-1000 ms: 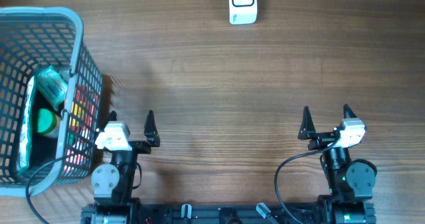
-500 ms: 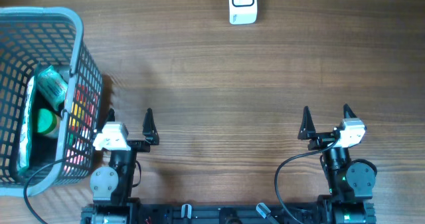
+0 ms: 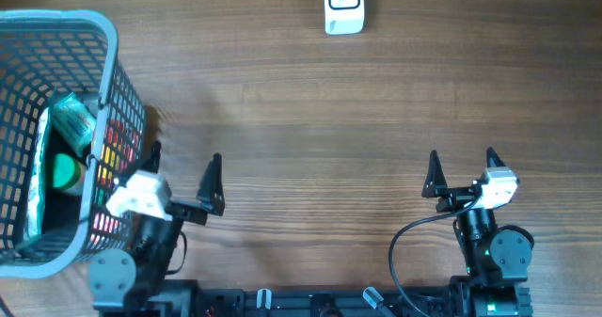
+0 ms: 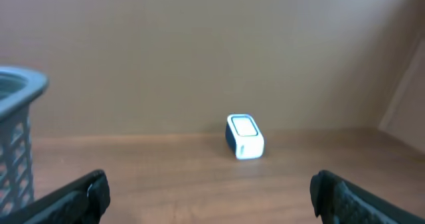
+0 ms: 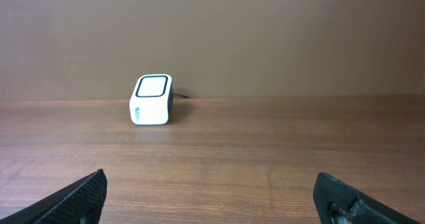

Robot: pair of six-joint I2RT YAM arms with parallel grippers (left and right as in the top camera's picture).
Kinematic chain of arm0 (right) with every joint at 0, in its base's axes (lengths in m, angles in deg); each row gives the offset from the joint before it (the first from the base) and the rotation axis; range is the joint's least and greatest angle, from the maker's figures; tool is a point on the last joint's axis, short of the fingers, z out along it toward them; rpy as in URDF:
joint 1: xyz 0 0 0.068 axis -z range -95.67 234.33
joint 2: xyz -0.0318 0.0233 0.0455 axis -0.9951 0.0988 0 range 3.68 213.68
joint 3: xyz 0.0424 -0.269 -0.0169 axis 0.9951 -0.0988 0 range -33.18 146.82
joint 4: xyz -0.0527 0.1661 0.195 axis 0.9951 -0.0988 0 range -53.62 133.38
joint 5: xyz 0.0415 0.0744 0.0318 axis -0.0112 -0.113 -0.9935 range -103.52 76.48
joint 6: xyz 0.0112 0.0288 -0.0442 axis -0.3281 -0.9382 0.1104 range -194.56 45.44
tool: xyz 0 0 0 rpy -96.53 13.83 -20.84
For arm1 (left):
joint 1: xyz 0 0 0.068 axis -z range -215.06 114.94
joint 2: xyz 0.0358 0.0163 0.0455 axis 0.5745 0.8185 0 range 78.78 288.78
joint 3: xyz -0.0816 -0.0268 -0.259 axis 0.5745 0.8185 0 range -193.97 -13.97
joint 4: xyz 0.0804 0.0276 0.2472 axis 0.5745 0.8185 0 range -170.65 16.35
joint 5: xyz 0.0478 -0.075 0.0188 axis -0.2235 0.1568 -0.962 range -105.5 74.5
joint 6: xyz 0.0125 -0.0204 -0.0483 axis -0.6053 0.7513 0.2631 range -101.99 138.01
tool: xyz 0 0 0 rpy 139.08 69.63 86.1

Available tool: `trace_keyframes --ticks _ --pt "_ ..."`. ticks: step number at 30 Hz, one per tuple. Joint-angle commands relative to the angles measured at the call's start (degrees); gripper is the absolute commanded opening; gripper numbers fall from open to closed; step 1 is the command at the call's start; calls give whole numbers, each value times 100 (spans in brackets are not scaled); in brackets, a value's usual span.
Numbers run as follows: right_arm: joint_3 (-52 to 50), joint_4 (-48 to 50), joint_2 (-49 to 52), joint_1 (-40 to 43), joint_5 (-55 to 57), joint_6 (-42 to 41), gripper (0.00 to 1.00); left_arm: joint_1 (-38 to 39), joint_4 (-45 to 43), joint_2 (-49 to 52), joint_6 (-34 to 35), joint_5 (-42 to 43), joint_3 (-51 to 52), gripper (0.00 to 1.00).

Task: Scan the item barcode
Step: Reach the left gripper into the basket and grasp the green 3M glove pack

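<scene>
A grey mesh basket (image 3: 56,18) fills the upper left and left edge of the overhead frame, standing on the wooden table (image 3: 301,101). Inside it lie the goods: a green-and-white packet (image 3: 71,118) tilted near the middle, a round green item (image 3: 63,173) below it, and a red-and-yellow pack (image 3: 114,157) seen through the right wall. No barcode can be made out on any of them, and none is held.

Just right of the basket, in the lower left of the frame, the left gripper (image 3: 184,159) has its two dark fingers spread wide apart with nothing between them. Its left finger sits just beside the basket's right wall; whether it touches cannot be told. In the left wrist view the basket's rim shows at the left edge.

At the top centre of the overhead frame the white scanner (image 3: 343,5) stands alone at the table's far edge, well apart from both arms. The right wrist view shows its dark-framed window facing up.

In the lower right, the right gripper (image 3: 462,157) is likewise spread wide and empty, pointing up the frame over bare wood.
</scene>
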Motion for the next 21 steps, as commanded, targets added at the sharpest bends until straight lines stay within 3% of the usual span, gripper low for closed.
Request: trace_keyframes --ticks 1,5,9,13,16,19,21 --pt "-7 11 -31 -17 -31 70 100 -48 411 933 -11 164 -1086 100" --pt "-7 11 -31 -17 -31 72 100 -50 1759 2573 -11 -560 -3187 100" --pt "-7 11 -31 -17 -31 70 100 -52 3163 3864 -310 -734 -4962 100" --pt "-7 11 -31 -17 -31 72 100 -52 3495 4343 -295 -837 -5149 100" --pt "-7 11 -31 -17 -31 72 100 -52 3198 4385 -310 -1141 -5149 100" --pt "-7 11 -31 -17 -31 72 100 -98 2793 4439 92 -2492 -5195 100" --pt "-7 11 -31 -17 -31 72 100 -411 2990 4675 321 -3045 -5453 100"
